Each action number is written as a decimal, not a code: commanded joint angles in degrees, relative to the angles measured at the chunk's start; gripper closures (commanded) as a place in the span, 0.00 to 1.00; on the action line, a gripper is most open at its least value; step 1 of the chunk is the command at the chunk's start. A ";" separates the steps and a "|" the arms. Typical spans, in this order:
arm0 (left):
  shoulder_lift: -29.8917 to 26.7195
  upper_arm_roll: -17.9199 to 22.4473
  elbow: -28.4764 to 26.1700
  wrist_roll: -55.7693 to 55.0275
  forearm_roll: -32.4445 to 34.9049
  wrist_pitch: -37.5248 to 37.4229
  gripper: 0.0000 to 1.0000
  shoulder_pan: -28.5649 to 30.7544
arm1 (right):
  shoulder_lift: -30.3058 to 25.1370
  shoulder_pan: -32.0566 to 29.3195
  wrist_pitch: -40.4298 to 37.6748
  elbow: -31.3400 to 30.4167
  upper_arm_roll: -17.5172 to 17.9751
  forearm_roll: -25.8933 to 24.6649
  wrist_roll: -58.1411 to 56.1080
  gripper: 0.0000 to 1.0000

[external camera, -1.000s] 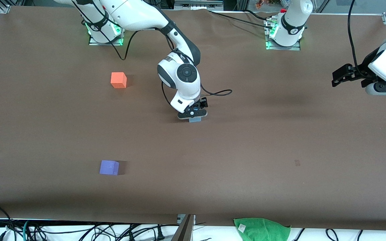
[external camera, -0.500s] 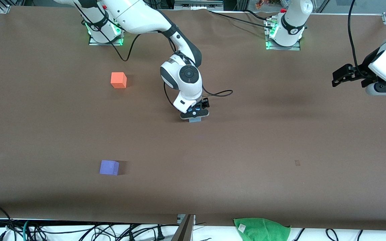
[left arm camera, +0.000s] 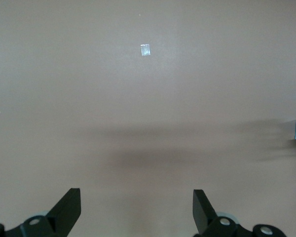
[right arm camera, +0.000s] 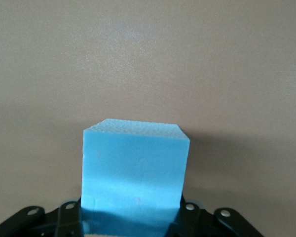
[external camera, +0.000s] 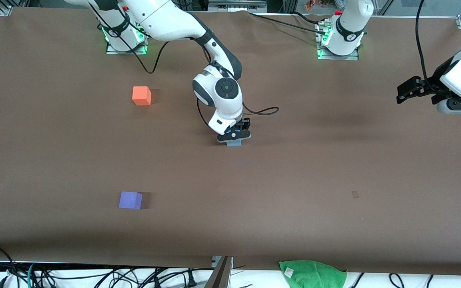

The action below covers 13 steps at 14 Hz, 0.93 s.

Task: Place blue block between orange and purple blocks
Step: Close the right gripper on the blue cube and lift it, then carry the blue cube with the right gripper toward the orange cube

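Since the earlier frame the right gripper (external camera: 233,140) has crept slightly toward the left arm's end of the worktop, its fingers closed on the blue block (right arm camera: 135,173) at mid-table. A good carry would bring it between the orange block (external camera: 141,96) and the purple block (external camera: 130,200) near the right arm's end. Spread-fingered, the left gripper (left arm camera: 136,207) waits over the other end.

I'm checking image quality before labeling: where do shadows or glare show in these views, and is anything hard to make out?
Front view: even light, soft shadows beside the orange block and purple block; the blue block is mostly hidden under the right gripper. Left wrist view: a broad dim shadow on the table, no glare. Right wrist view: the blue block fills the foreground, its lower face shaded.
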 commanded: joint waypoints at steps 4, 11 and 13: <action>-0.74 -0.66 0.23 1.18 0.50 1.13 0.00 0.45 | -3.46 -0.75 -2.07 1.61 -1.05 0.00 -1.98 0.78; -0.30 -0.66 -0.03 1.18 0.68 1.93 0.00 0.45 | -15.15 -14.61 -21.65 0.29 -1.31 0.44 -20.57 0.80; -0.12 -0.66 -0.03 1.09 0.85 2.01 0.00 0.45 | -17.61 -20.15 -25.36 -0.76 -1.31 0.88 -27.97 0.80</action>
